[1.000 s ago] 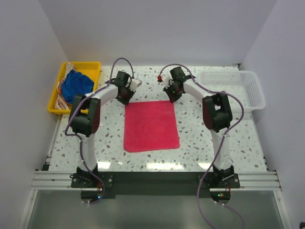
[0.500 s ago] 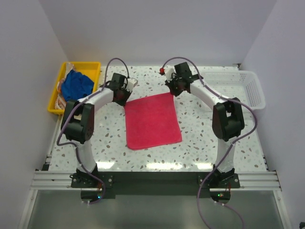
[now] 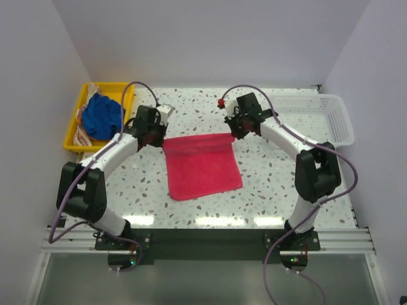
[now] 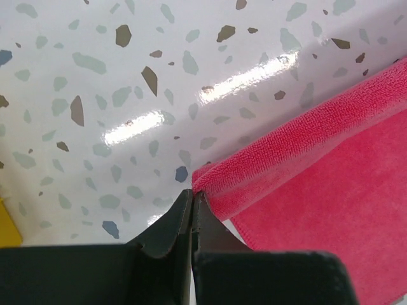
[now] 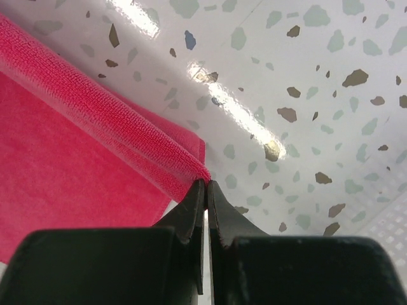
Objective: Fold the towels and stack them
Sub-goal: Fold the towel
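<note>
Towel corners are what both tools hold: the plain hot pink terry towel [image 3: 203,168] sits in the middle of the white speckled terrazzo table [image 3: 273,184], its near part lying flat, while its far edge is held up off the surface as a darker strip stretched between the two arms. The left gripper [image 3: 154,132] has its black fingers pressed together on the far-left corner; in the left wrist view that gripper [image 4: 192,194] pinches a doubled fold of the pink pile [image 4: 318,178], with the flat layer lying beneath it. The right gripper [image 3: 234,130] is likewise clamped tight on the far-right corner, and the right wrist view shows its tips [image 5: 205,184] meeting on a rolled pink edge [image 5: 82,146] above the table. Well apart from this, at the far left, a yellow plastic tray [image 3: 130,89] holds a crumpled plain royal blue towel [image 3: 102,114], and, at its near end, a bunched orange and white printed cloth [image 3: 81,135] half tucked under the blue one; the print is too small to read. At the far right stands a white mesh basket [image 3: 340,130], beside the right arm.
</note>
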